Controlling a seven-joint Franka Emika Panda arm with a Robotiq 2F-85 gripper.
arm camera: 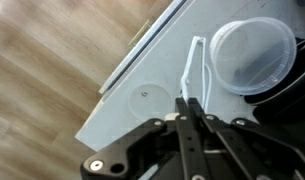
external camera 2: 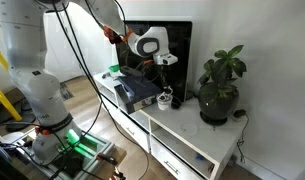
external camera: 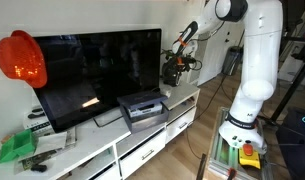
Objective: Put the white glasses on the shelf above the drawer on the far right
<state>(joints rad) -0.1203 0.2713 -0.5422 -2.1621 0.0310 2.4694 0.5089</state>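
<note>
In the wrist view my gripper (arm camera: 189, 101) is shut on the white glasses (arm camera: 195, 62). One thin white arm of the glasses sticks out past the fingertips. The glasses hang just above the white top of the TV cabinet (arm camera: 142, 95), near its edge over the wooden floor. In both exterior views the gripper (external camera: 175, 68) (external camera 2: 159, 78) hovers low over the cabinet top, beside the TV's end. The glasses are too small to make out there. The shelf and the drawer fronts under the top show in an exterior view (external camera: 142, 150).
A clear round container (arm camera: 252, 55) stands right beside the glasses. A large black TV (external camera: 92, 65) and a dark box (external camera: 142, 105) (external camera 2: 137, 90) sit on the cabinet. A potted plant (external camera 2: 220, 85) stands at the cabinet's end. An orange round thing (external camera: 20, 58) hangs by the TV.
</note>
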